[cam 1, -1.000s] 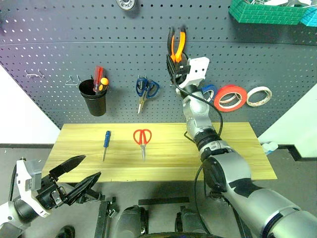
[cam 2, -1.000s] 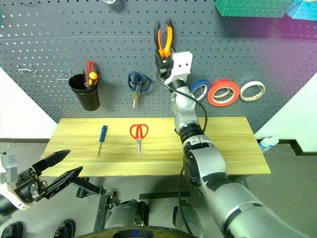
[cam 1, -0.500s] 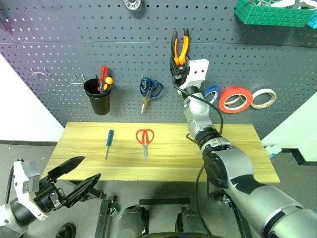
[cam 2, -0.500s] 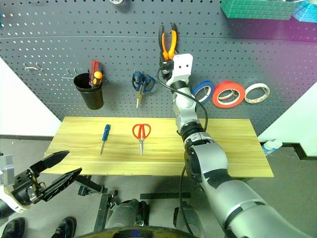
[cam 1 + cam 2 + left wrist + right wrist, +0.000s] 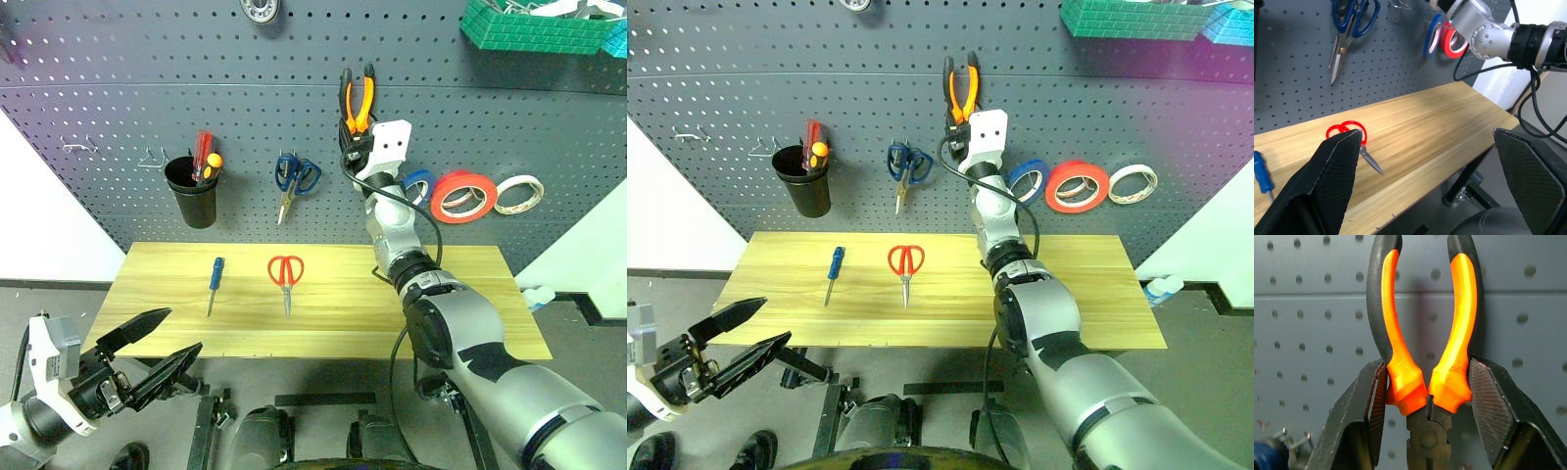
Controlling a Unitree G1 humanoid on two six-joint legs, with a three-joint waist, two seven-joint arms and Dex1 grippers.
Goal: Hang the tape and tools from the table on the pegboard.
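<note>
Right gripper (image 5: 1425, 396) pinching the pliers (image 5: 357, 98) against the pegboard (image 5: 118, 117).
Left gripper (image 5: 162, 350) spread wide, empty, near left; red scissors (image 5: 285, 279) and blue screwdriver (image 5: 213, 282) lie on the desk (image 5: 479, 279).

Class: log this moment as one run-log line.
right gripper: shut on pliers at pegboard | left gripper: open | red scissors, blue screwdriver: on table

The pliers (image 5: 1422, 362) are orange and black. The pegboard (image 5: 118, 108) is dark grey with dots. The bench (image 5: 460, 294) is yellow wood.
</note>
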